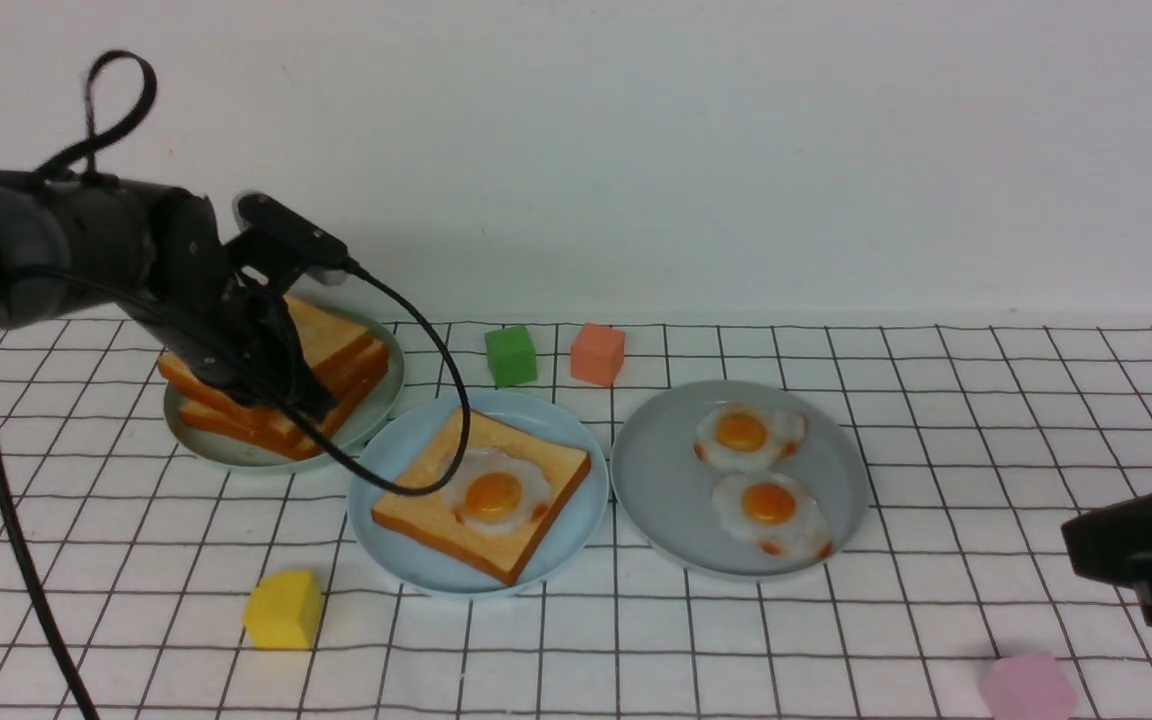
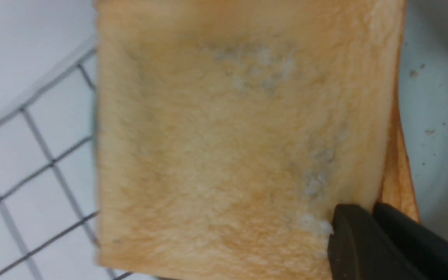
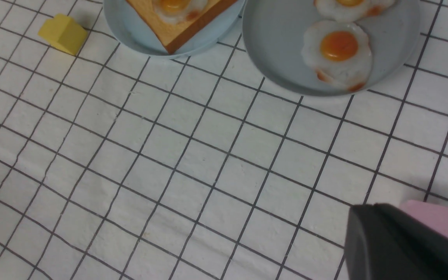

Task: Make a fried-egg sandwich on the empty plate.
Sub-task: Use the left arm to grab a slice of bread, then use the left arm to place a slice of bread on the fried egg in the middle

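The sky-blue plate (image 1: 406, 560) in the middle carries one toast slice (image 1: 536, 470) with a fried egg (image 1: 493, 492) on top; the right wrist view shows the plate's rim (image 3: 130, 35). A toast stack (image 1: 336, 345) rests on the pale green plate (image 1: 376, 400) at the back left. My left gripper (image 1: 301, 405) reaches down onto that stack. Its jaws (image 2: 371, 210) are shut on the edge of the top toast slice (image 2: 228, 136), and the slice below (image 2: 399, 186) peeks out beside them. My right gripper (image 1: 1076, 545) hangs shut and empty at the far right.
A grey plate (image 1: 656, 470) right of the blue one holds two fried eggs (image 1: 741, 432) (image 1: 769, 505). Green (image 1: 511, 356) and orange (image 1: 597, 353) blocks sit behind the plates. A yellow block (image 1: 283, 609) lies front left, and a pink block (image 1: 1026, 688) under my right gripper.
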Controlling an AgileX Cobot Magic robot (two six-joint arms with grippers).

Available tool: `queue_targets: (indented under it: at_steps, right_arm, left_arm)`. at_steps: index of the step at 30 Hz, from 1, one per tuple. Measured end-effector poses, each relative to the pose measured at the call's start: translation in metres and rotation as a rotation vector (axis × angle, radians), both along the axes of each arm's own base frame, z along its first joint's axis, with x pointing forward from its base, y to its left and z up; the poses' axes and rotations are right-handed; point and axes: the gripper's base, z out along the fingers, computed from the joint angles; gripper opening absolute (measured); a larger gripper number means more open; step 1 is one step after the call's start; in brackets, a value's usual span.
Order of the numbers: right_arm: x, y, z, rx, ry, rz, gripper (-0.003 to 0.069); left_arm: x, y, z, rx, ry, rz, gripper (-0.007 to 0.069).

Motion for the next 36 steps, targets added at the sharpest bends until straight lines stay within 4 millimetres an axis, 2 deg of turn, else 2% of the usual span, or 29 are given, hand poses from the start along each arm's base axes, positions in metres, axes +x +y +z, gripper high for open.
queue_targets:
  at_steps: [2, 3, 5, 7, 9, 10, 11, 13, 17, 21, 27, 36]
  right_arm:
    - [-0.001, 0.000, 0.001, 0.000, -0.005, 0.000, 0.0017]
    - [-0.003, -0.001, 0.002, 0.003, -0.013, 0.000, 0.0017]
    - [-0.005, -0.002, 0.004, 0.006, -0.026, 0.000, 0.0017]
    - [-0.007, -0.003, 0.006, 0.009, -0.041, -0.001, 0.0017]
    - [-0.011, -0.004, 0.009, 0.010, -0.061, -0.001, 0.0017]
    - [-0.012, -0.005, 0.010, 0.011, -0.069, -0.002, 0.0017]
    - [-0.013, -0.005, 0.010, 0.009, -0.072, -0.002, 0.0017]
    - [-0.018, -0.008, 0.014, 0.005, -0.102, -0.003, 0.0017]
    - [-0.030, -0.013, 0.020, 0.006, -0.139, -0.001, 0.0017]
    - [-0.041, -0.017, 0.023, 0.001, -0.152, 0.005, 0.0017]
    - [-0.052, -0.020, 0.025, -0.006, -0.157, 0.013, 0.0020]
    - [-0.056, -0.021, 0.024, -0.012, -0.136, 0.022, 0.0022]
  left_arm:
    - [-0.004, 0.000, 0.013, -0.015, -0.018, 0.010, 0.0000]
    - [-0.009, 0.000, 0.029, -0.042, -0.044, 0.032, 0.0000]
    - [-0.016, -0.005, 0.048, -0.081, -0.074, 0.058, 0.0000]
    - [-0.023, -0.014, 0.058, -0.111, -0.074, 0.072, 0.0000]
    - [-0.031, -0.033, 0.062, -0.146, -0.048, 0.076, 0.0000]
    - [-0.035, -0.045, 0.062, -0.157, -0.033, 0.067, 0.0000]
    - [-0.035, -0.047, 0.062, -0.163, -0.029, 0.070, 0.0000]
    - [-0.046, -0.080, 0.055, -0.181, 0.026, 0.036, 0.0000]
    - [-0.061, -0.129, 0.039, -0.175, 0.073, -0.048, 0.0000]
    - [-0.069, -0.155, 0.024, -0.121, 0.089, -0.101, -0.0003]
    - [-0.073, -0.168, 0.011, -0.057, 0.093, -0.146, -0.0003]
    - [-0.077, -0.168, 0.006, -0.016, 0.140, -0.145, -0.0003]
